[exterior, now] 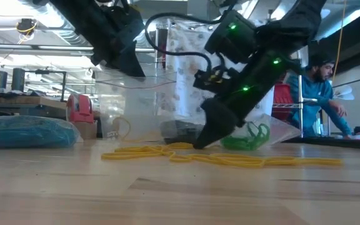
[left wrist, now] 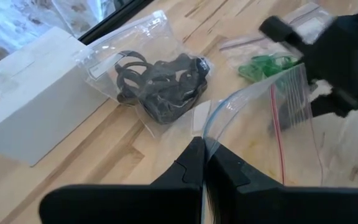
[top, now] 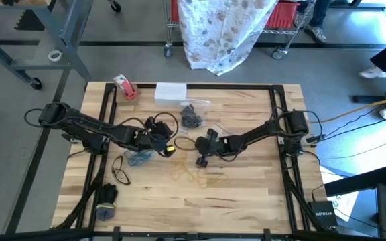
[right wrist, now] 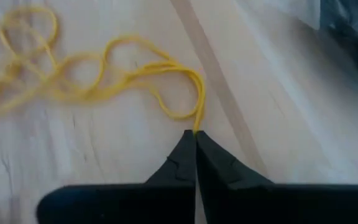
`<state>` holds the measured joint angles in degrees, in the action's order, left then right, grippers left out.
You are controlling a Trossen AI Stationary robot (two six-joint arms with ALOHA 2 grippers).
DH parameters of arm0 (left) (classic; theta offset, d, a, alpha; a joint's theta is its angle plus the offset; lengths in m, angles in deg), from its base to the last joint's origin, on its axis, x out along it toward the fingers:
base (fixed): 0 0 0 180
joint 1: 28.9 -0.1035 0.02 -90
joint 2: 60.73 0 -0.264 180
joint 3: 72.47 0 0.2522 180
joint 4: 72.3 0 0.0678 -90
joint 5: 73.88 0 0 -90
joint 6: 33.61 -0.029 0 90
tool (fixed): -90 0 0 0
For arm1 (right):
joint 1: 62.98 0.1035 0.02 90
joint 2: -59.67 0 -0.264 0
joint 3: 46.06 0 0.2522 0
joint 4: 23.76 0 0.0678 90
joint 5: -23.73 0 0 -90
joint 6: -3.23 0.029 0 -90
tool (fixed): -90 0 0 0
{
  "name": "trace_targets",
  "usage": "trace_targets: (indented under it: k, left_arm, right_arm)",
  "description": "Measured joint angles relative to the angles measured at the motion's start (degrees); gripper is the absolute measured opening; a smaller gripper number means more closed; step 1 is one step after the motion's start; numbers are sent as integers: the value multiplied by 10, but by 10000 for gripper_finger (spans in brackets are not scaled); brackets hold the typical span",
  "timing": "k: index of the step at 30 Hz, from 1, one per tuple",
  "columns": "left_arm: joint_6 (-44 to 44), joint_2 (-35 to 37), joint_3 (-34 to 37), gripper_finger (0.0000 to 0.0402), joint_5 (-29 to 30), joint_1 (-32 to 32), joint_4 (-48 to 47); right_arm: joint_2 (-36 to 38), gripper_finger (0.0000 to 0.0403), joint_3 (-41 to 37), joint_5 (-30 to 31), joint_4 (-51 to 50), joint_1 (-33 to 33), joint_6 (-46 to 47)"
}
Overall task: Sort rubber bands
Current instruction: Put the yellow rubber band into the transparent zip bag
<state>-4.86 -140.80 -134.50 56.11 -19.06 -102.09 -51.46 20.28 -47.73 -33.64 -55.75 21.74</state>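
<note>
Much of the middle of the wooden surface (top: 246,194) is hidden from above by two dark arms meeting there, and the blue heap (exterior: 24,132) at the edge of the low view is too blurred to identify. The right hand (right wrist: 196,132) is pressed to the surface with its fingers together, clamped on the end of a yellow rubber band (right wrist: 166,78); the rest of the yellow rubber bands (exterior: 217,157) trail loosely across the wood near the surface's centre. The left hand (left wrist: 204,149) is raised, fingers together, pinching the rim of an open clear bag (left wrist: 272,124) with a red zip line, its contents unclear. A second clear bag (left wrist: 154,74) lies flat holding black rubber bands (left wrist: 163,84), beside a white box (left wrist: 30,106). Green rubber bands (left wrist: 263,65) sit in a third bag, partly cut off behind the right arm.
</note>
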Motion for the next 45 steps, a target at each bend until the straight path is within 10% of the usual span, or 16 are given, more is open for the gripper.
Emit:
trace_targets:
  k: [20, 45]
  left_arm:
    - [19, -5, 0, 1, -9, 7, 16]
    - [99, -6, 0, 1, -79, 5, 128]
  right_arm:
    - [235, 0, -2, 92, 13, 93, -75]
    - [212, 0, 0, 92, 160, 28, -214]
